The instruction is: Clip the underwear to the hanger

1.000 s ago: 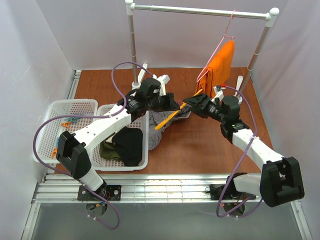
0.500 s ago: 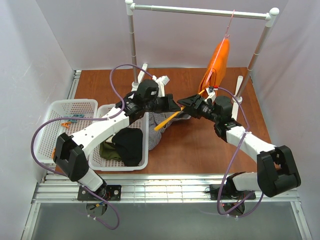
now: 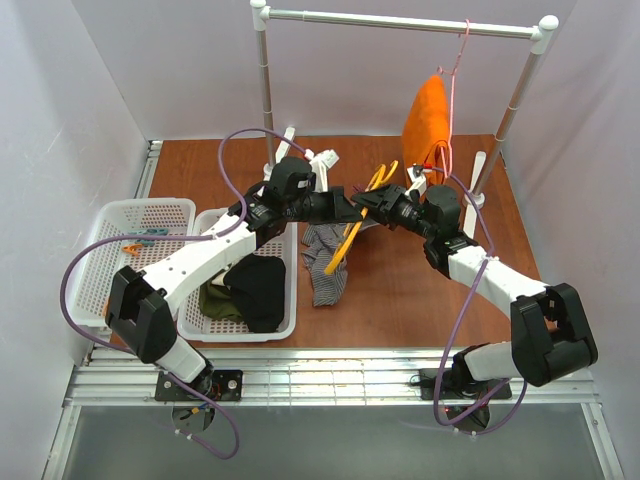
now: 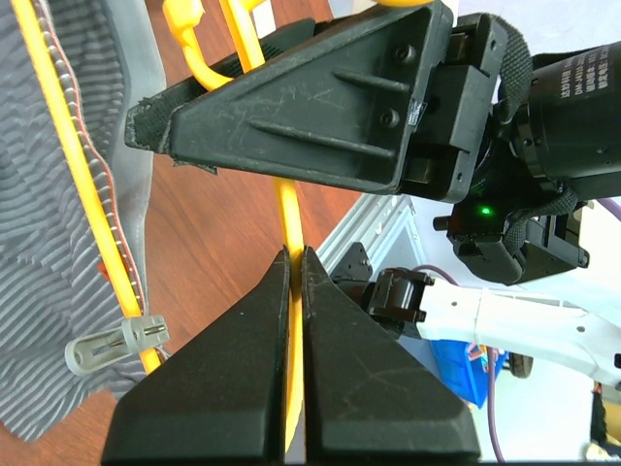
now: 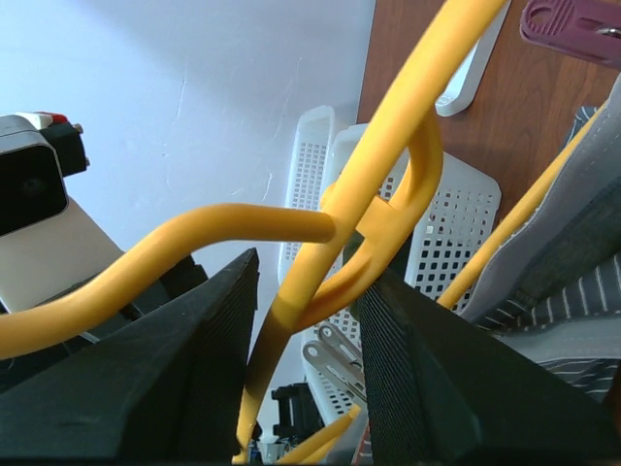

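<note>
Closing right gripper (image 5: 306,270) around hanger (image 3: 346,240) | hanger now steeper | underwear (image 3: 325,272) shifted right

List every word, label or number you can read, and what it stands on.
No text reads clearly.
White print on the right arm's black wrist housing: too blurred to read.
Tiny white label on the side of the right gripper: too small.
Print on the blue object: blurred.
</note>
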{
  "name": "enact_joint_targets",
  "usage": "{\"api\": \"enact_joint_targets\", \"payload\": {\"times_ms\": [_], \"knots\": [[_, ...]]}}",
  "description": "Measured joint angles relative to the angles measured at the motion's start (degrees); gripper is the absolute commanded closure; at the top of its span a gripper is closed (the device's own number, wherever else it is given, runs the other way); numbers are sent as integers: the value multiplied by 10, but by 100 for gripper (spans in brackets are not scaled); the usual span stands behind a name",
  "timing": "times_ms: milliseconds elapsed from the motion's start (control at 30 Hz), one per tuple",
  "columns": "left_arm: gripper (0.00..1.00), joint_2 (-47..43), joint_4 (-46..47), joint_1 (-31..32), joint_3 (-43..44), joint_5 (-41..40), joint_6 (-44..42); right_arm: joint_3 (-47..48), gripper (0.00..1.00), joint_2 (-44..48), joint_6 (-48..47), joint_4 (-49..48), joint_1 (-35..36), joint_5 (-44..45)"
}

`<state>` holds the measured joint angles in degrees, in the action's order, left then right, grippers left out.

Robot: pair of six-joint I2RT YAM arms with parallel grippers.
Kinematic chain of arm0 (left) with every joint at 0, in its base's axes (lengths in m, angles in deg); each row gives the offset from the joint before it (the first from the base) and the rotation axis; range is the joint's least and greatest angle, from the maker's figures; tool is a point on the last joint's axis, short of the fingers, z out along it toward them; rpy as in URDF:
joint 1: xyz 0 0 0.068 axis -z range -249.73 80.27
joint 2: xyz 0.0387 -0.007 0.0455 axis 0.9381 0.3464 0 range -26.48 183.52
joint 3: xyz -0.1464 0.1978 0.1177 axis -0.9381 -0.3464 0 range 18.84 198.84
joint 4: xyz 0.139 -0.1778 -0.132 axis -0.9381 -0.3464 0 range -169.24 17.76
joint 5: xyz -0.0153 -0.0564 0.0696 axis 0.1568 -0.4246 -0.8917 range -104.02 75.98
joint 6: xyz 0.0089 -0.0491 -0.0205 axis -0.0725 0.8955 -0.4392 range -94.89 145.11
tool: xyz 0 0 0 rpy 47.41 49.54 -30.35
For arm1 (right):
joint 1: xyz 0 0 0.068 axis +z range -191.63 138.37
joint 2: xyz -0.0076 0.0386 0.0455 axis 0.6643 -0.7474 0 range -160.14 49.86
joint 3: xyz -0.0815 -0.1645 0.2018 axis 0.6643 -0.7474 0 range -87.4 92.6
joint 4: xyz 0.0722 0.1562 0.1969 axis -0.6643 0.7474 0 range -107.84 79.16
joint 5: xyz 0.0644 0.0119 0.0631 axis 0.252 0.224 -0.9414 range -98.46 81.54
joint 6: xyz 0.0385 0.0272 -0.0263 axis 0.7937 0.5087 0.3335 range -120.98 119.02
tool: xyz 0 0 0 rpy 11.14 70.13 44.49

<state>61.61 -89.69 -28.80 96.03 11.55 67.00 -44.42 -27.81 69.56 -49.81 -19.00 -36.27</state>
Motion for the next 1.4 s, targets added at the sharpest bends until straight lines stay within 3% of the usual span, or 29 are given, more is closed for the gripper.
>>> {"api": "enact_joint_targets", "payload": {"times_ms": [233, 300, 400, 433, 533, 1067, 1233, 1267, 1300, 1400], "knots": [[99, 21, 12, -3, 0, 31, 0, 0, 67, -5, -1, 2, 0, 0], [87, 27, 16, -4, 0, 40, -1, 0, 67, -8, -1, 3, 0, 0], [78, 35, 20, -5, 2, 56, -1, 0, 68, -10, -2, 5, 0, 0], [69, 36, 22, -5, 3, 59, -2, 0, 69, -10, -2, 5, 1, 0], [60, 40, 26, -5, 6, 72, -1, 0, 69, -12, -2, 5, 1, 1], [53, 101, 16, -6, 38, 105, -2, 4, 72, -24, -2, 6, 1, 3], [57, 108, 10, -6, 38, 108, -3, 8, 72, -27, -5, 5, 1, 3], [61, 108, 10, -6, 38, 109, -3, 8, 72, -27, -5, 5, 1, 3], [76, 108, 9, -6, 38, 110, -3, 8, 72, -27, -5, 5, 1, 3], [91, 108, 8, -6, 39, 113, -5, 8, 72, -27, -6, 5, 1, 3]]}}
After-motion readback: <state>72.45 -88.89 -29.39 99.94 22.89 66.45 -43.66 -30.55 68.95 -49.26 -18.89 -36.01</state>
